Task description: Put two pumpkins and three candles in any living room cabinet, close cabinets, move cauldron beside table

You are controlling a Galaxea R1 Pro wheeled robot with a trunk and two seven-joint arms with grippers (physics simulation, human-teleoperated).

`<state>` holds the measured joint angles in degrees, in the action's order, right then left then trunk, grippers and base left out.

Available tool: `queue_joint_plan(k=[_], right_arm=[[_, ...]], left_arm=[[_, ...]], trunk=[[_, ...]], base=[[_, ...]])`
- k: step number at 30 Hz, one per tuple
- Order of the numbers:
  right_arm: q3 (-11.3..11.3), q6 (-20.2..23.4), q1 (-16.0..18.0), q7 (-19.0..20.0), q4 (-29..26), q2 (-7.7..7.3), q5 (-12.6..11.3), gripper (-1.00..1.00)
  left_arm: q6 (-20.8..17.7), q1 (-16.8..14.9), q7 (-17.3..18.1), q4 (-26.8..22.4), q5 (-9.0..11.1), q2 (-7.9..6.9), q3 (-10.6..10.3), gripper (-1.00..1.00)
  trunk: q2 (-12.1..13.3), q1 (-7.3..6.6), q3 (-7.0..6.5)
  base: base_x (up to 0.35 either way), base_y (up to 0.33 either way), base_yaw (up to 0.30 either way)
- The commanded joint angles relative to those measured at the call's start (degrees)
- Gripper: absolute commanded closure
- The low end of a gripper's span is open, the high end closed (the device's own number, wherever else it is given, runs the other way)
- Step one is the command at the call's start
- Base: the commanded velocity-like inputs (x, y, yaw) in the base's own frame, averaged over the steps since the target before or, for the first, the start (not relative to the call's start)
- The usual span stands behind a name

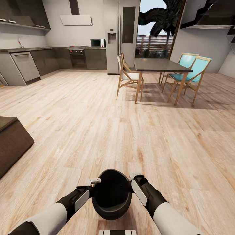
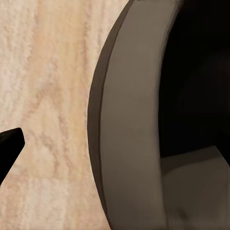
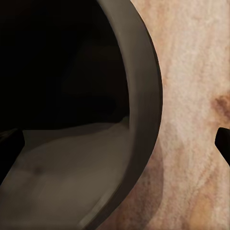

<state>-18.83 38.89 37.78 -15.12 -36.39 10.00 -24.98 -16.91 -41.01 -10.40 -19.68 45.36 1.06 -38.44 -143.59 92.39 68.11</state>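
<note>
- Cauldron (image 1: 112,195) hangs low between both arms, just in front of the robot's trunk, its dark open mouth facing up and forward over the wood floor (image 1: 98,130).
- Left gripper (image 1: 94,181) sits at the cauldron's left rim and right gripper (image 1: 135,177) at its right rim; each wrist view shows the thick rim (image 2: 129,124) running between that gripper's jaws, so the jaws look spread over the wall, but I cannot tell whether they pinch it.
- Dining table (image 1: 160,65) with its chairs (image 1: 129,76) stands well ahead, near the kitchen; a dark low unit (image 1: 13,140) sits at the left.
- Judgement: this is the carry. Drive smoothly, keep both arms level and evenly spaced so the pot neither tilts nor slips, then lower it just beside a living-room table's leg.
</note>
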Motion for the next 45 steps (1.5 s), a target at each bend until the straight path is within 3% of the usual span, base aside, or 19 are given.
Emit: queue_joint_plan(k=[1,12,25,30,45], right_arm=[[-0.1,0.1,0.0,-0.5,0.1,0.00,-0.5,-1.00],[0.0,-6.2,2.3,-0.5,9.3,0.00,-0.6,-1.00],[0.0,-8.8,2.5,-0.4,10.0,0.00,-0.6,-1.00],[0.0,-8.9,2.5,-0.4,10.1,0.00,-0.6,-1.00],[-0.1,-8.9,2.5,-0.4,10.1,0.00,-0.6,-1.00]], left_arm=[[-0.1,0.0,-0.5,-0.1,0.6,-0.06,-0.5,-1.00],[-0.1,0.0,-0.4,-0.2,0.6,-0.09,-0.5,-1.00],[-0.1,0.0,-0.4,-0.2,0.6,-0.09,-0.5,-1.00],[-0.1,0.0,-0.4,-0.2,0.6,-0.09,-0.5,-1.00],[-0.1,0.0,-0.4,-0.2,0.6,-0.09,-0.5,-1.00]], trunk=[[0.0,-0.01,0.05],[-0.1,0.09,0.93],[-0.1,0.09,0.93],[-0.1,0.17,1.60],[-0.1,0.17,1.60]], base=[[0.000,0.000,0.000],[0.000,0.000,0.000],[0.000,0.000,0.000],[0.000,0.000,0.000],[0.000,0.000,0.000]])
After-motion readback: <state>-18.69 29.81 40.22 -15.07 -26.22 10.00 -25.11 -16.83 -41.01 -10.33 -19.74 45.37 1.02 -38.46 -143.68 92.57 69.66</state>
